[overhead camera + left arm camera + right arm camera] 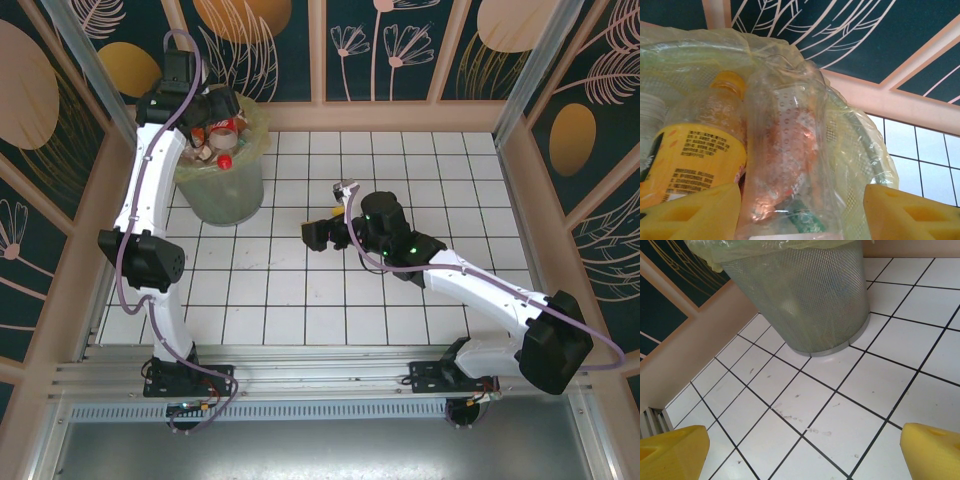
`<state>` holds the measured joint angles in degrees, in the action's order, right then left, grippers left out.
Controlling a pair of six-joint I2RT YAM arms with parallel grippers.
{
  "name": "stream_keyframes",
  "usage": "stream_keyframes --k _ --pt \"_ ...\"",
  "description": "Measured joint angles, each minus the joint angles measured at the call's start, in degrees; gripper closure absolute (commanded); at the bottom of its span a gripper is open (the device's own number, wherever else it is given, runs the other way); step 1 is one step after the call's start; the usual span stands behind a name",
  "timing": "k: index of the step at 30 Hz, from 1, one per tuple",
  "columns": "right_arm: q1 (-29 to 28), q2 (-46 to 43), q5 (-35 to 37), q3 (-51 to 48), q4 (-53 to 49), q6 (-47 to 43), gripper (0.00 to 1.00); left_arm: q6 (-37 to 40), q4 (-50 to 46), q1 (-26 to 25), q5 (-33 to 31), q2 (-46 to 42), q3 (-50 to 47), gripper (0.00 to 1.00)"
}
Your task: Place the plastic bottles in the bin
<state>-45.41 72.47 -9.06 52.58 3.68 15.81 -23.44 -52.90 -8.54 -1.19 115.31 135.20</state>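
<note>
The bin (228, 195) stands at 10 o'clock on the tabletop (420, 170), with plastic bottles (222, 140) inside. Left gripper (802, 205) is at its rim, jaws parted around a clear crushed bottle (785, 150), with a gap showing on the right. A yellow-labelled bottle (695, 160) is at its 9 o'clock. Right gripper (804, 440) is above the tabletop, jaws spread wide and empty.

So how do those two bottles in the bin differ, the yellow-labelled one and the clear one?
The yellow-labelled bottle has a printed wrap and an orange cap; the clear bottle is mostly bare, dimpled and crumpled. The clear bottle reaches higher than the yellow-labelled bottle beside it. Both sit inside the bin, against its bag.
</note>
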Motion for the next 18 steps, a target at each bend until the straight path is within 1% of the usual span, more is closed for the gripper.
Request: stream_keyframes --k 4,5,8,10,12,15,18 --pt "0.0 -0.02 0.04 -0.26 0.2 -0.02 0.01 0.0 0.5 0.0 0.42 -0.02 0.79 0.27" --pt "0.02 -0.02 0.07 -0.42 0.33 -0.04 0.01 0.13 1.25 0.0 0.98 -0.17 0.92 0.22" --pt "0.35 -0.33 0.72 -0.96 0.5 -0.46 0.01 0.96 4.63 -0.02 2.62 -2.01 -0.74 0.14" --pt "1.25 -1.18 1.88 -1.6 0.76 -0.74 0.01 2.01 9.25 -0.35 3.67 -6.73 -6.95 0.05" --pt "2.58 -2.43 2.84 -2.25 0.92 -0.96 0.01 2.64 14.4 -0.94 4.15 -13.44 -15.98 0.01" --pt "5.29 -4.61 3.65 -3.34 1.4 -1.51 0.01 3.06 20.87 -1.9 4.87 -23.98 -28.09 0.01" --pt "7.34 -6.71 5.42 -4.48 1.7 -1.99 0.01 3.06 27.02 -2.21 5.68 -31.93 -36.22 0.01"
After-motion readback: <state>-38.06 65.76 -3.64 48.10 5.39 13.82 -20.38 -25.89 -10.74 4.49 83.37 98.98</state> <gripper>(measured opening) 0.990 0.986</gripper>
